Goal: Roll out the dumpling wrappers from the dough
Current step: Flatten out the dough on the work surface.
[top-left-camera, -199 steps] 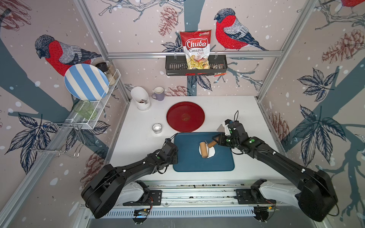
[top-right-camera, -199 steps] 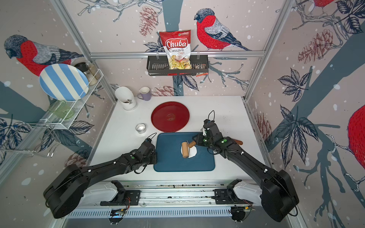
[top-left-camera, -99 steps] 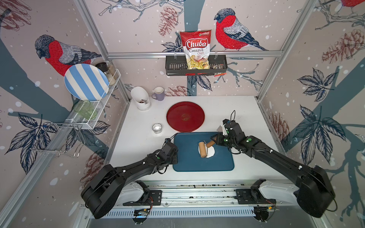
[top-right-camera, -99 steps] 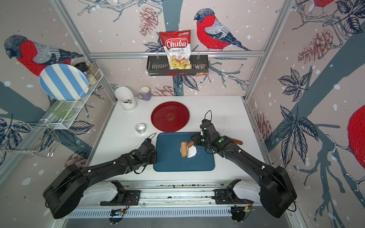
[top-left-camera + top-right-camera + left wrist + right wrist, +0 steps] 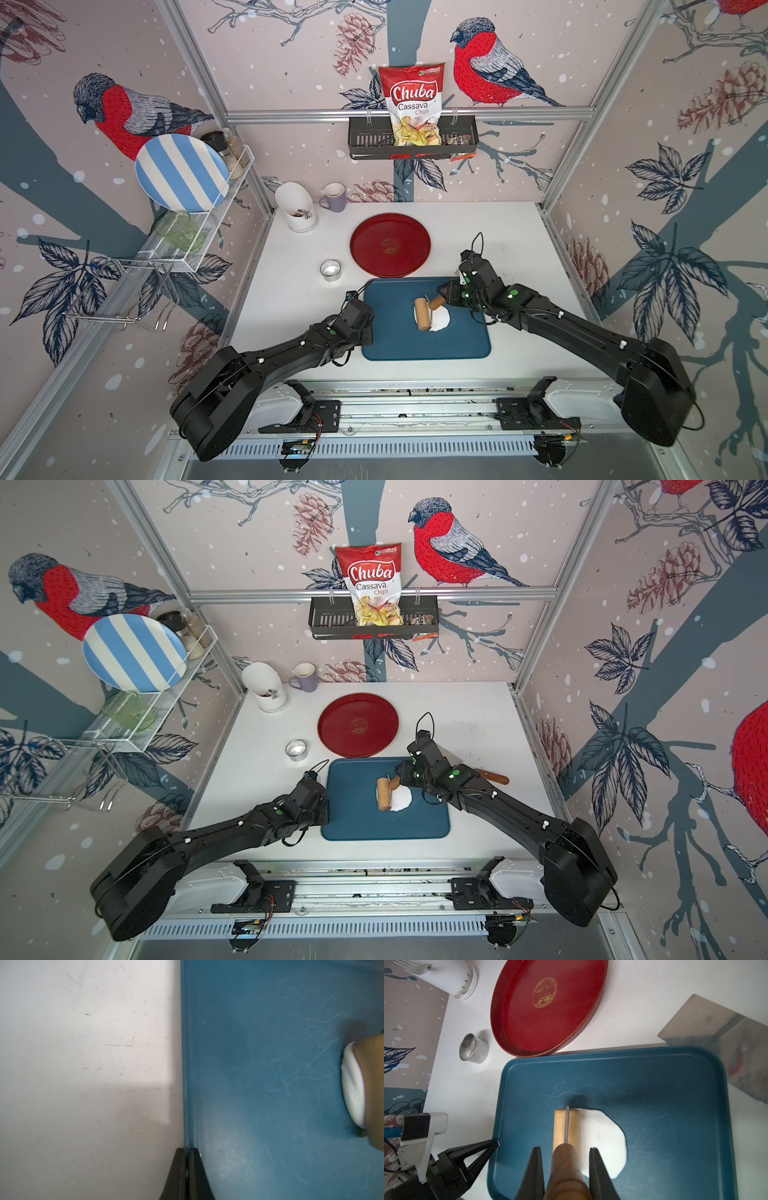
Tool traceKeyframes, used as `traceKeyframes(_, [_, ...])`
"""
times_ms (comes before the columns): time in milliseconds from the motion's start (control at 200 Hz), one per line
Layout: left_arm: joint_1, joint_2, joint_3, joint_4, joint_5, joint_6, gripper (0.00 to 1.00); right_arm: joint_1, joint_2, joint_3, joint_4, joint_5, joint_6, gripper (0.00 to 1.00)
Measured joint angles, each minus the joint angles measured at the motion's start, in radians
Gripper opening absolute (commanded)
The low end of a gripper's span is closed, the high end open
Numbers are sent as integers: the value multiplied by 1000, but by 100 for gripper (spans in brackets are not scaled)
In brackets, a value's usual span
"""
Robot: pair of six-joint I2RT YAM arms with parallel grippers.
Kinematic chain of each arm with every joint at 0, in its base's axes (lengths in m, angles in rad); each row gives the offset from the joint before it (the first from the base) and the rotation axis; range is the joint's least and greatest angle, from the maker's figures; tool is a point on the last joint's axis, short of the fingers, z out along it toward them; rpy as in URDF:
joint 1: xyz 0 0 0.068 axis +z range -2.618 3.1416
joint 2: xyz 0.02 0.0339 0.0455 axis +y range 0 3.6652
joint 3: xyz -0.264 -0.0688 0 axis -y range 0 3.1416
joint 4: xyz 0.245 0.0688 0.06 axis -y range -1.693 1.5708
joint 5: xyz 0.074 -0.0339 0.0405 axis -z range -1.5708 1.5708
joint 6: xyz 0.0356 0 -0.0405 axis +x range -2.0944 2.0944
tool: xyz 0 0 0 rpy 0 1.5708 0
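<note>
The dough lies as a flat white sheet on the blue tray. A wooden roller rests on the dough's left part. My right gripper is shut on the roller's handle. At the tray's left edge, my left gripper is shut on the rim of the tray. In the left wrist view the dough shows under the roller's end. No dumpling wrappers are in view.
Behind the tray stand a red plate and a metal ring cutter. A scraper with a wooden handle lies right of the tray, its blade by the far corner. A white holder and mug sit at the back.
My right gripper has pushed the roller a little to the left over the dough. The left gripper has stayed on the tray's rim.
</note>
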Motion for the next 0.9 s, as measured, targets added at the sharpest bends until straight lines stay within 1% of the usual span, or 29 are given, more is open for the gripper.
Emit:
traceKeyframes(380, [0, -2, 0, -5, -8, 0, 0, 45, 27, 31, -16, 63, 26, 0])
traceKeyframes(590, [0, -3, 0, -6, -12, -2, 0, 51, 24, 40, -21, 72, 28, 0])
traceKeyframes(670, [0, -3, -1, -5, -13, -2, 0, 24, -12, 23, -19, 44, 31, 0])
traceKeyframes(720, [0, -4, -2, -3, -13, -2, 0, -17, -51, 1, -21, 0, 33, 0])
traceKeyframes(830, [0, -6, -5, 0, -13, -2, 0, -103, -129, -22, -50, -40, 19, 0])
traceKeyframes(900, [0, -8, -7, 3, -13, -2, 0, -121, -152, -19, -47, -73, 17, 0])
